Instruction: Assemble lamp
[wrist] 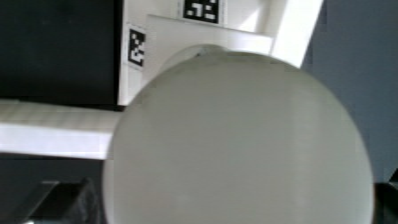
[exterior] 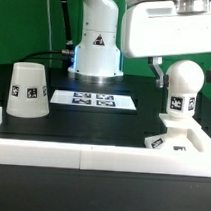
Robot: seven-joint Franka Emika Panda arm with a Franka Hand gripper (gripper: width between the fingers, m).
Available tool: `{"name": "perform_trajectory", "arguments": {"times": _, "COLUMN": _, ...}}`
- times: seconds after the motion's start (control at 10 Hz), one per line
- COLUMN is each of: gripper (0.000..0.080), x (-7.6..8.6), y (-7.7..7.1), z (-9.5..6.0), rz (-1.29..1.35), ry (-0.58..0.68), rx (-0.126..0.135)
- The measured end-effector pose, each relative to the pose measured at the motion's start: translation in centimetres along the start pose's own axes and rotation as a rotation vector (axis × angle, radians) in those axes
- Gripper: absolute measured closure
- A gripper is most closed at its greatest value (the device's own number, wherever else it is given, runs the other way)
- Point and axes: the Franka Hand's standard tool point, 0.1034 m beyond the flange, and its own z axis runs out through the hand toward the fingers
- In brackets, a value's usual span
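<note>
— Where's the bulb sitting?
— I've got the bulb upright on the base, far over at the exterior view's right, its tag facing the camera. The base rests on the black table, close against the white rail that runs along the front.

— And the gripper?
— The gripper hangs straight over the bulb, one finger down each side of its crown. I can see a gap between the bulb and the finger on the exterior view's right. So I call the jaws spread, gripping nothing. On the wrist view the bulb fills about half the picture, with a tagged white piece behind it.

— Shade?
— The shade stands mouth down, well apart at the exterior view's left, by the same rail. Between the two and further back, the marker board lies flat in front of the robot's pedestal.
</note>
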Motion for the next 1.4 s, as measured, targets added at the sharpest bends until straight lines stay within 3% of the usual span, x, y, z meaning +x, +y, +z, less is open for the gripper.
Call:
{"name": "perform_trajectory", "arguments": {"times": 0.7, "gripper": 0.0101, "x": -0.52, "y": 0.05, "z": 0.31, "rz": -0.526, "ry": -0.012, "rx": -0.015}}
{"name": "perform_trajectory", "arguments": {"times": 1.4, "gripper": 0.0101, "x": -0.64, "y": 0.79, "z": 0.43, "rz": -1.059, "ry": -0.055, "rx": -0.059}}
